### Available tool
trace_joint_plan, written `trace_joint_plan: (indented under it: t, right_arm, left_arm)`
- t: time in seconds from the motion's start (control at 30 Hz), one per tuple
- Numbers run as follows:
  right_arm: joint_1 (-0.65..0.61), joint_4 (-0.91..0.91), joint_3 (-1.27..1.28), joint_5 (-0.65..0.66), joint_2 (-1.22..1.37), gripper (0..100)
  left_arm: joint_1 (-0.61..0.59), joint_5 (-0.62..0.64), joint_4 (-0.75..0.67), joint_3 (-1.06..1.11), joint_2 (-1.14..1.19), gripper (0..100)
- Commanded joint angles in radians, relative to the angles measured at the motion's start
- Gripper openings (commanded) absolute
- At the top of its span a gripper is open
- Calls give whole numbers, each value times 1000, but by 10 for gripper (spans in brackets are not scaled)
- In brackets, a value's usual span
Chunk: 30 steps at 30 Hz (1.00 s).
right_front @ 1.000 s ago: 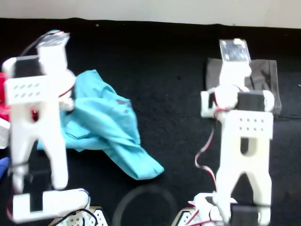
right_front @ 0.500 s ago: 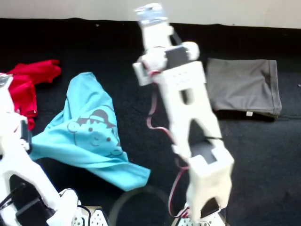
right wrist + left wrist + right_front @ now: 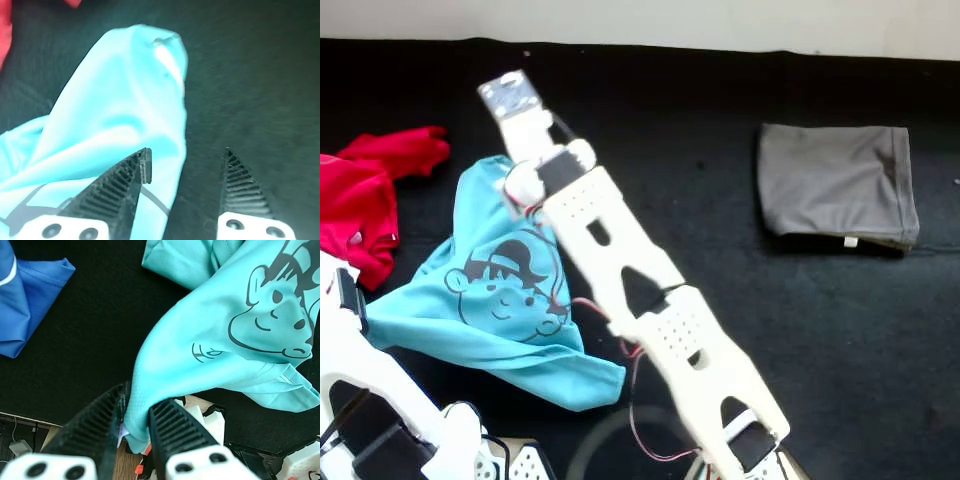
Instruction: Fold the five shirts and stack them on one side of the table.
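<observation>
A cyan shirt (image 3: 510, 300) with a cartoon face print lies spread at the left of the black table (image 3: 700, 130). My left gripper (image 3: 135, 427) is shut on the edge of this cyan shirt (image 3: 220, 325), at the shirt's near-left corner by the table's front edge (image 3: 360, 312). My right arm stretches diagonally across the table, and its gripper (image 3: 515, 110) hangs over the shirt's far tip. In its wrist view the right gripper (image 3: 182, 170) is open just above the cyan shirt (image 3: 115, 115), holding nothing. A folded grey shirt (image 3: 835, 185) lies at the far right.
A crumpled red shirt (image 3: 365, 190) lies at the far left beside the cyan one. A blue shirt (image 3: 25, 295) lies close to the left gripper. Both arm bases stand at the table's front edge. Bare black cloth stretches between the cyan and grey shirts.
The right arm has swung from the middle of the table leftward to the cyan shirt's far tip. The cyan shirt is spread out flatter, with its print showing fully. The left arm has moved toward the table's front edge.
</observation>
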Motion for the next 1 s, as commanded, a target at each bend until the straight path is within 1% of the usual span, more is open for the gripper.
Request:
trace_joint_plan:
  t: [0.0,0.13,0.23,0.3,0.37,0.4,0.43,0.47,0.57,0.63,0.73,0.83,0.9,0.97]
  right_arm:
    - [-36,-27,-51,-17,36,242]
    - [-53,-41,-54,-28,99,329]
    - [-48,-61,-50,-23,139,310]
    - [-44,-67,-50,-21,166,243]
    - [-35,-67,-54,2,189,107]
    - [-28,-67,-54,31,196,20]
    - [-24,-67,-54,64,200,1]
    - [-18,-61,-54,91,202,30]
    - [22,-61,-61,120,200,4]
    - [61,-56,-111,120,200,7]
    - [124,-1,-228,121,196,7]
    - [179,104,-389,124,197,7]
    - [213,176,-475,124,196,7]
    - [246,236,-493,133,163,7]
  left_arm:
    - [-5,-8,6,2,-31,8]
    - [-7,-8,6,2,-31,8]
    - [-7,-8,6,2,-31,8]
    - [-7,-8,6,2,-31,8]
    - [-7,-8,6,5,-31,8]
    - [-4,-8,6,10,-31,8]
    - [-2,-8,6,10,-31,8]
    - [-2,-8,6,12,-31,8]
    - [1,-8,6,12,-31,8]
    - [2,-8,5,12,-28,8]
    - [10,-8,3,12,-24,8]
    - [65,-2,-11,5,-24,8]
    - [124,0,-31,4,-24,8]
    - [186,34,-48,1,-24,8]
